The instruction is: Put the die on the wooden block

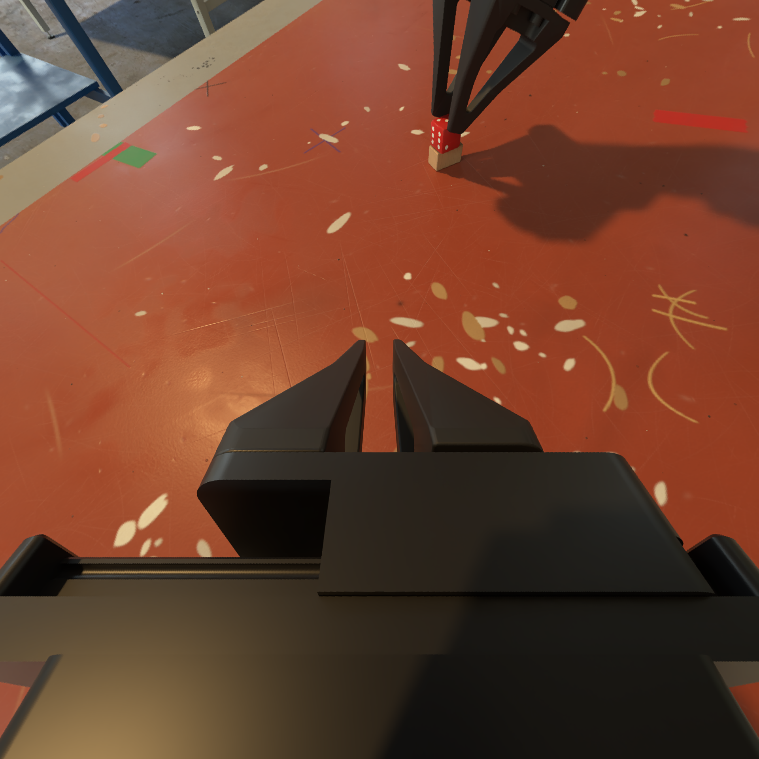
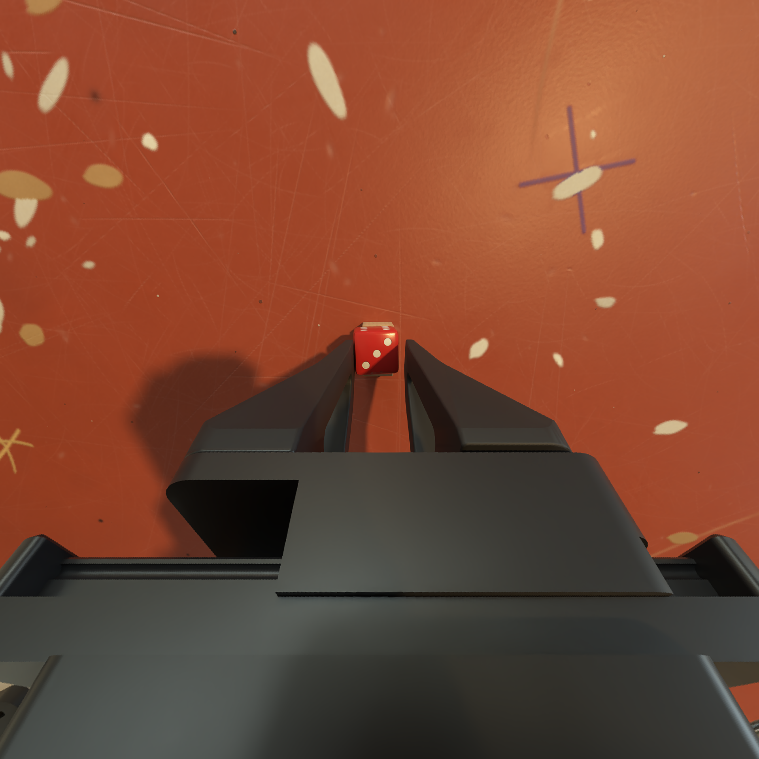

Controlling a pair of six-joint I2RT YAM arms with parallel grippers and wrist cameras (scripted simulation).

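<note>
Right gripper [image 2: 380,343] parted around die [image 2: 376,352]; die atop wooden block [image 1: 445,157]

1. The worktop [image 1: 246,254] is a scuffed red-brown surface, flecked all over with cream and tan paint spots and fine scratches.
2. A pale tan border strip [image 1: 172,70] runs along its far left edge.
3. A green patch [image 1: 134,156] lies near that edge, touching a red strip [image 1: 96,164].
4. A second red tape strip [image 1: 699,120] sits far right.
5. A purple cross mark [image 2: 577,169] has a cream spot over its centre.
6. Beyond the edge stands a blue-framed table [image 1: 45,94] on a grey floor [image 1: 123,24].
</note>
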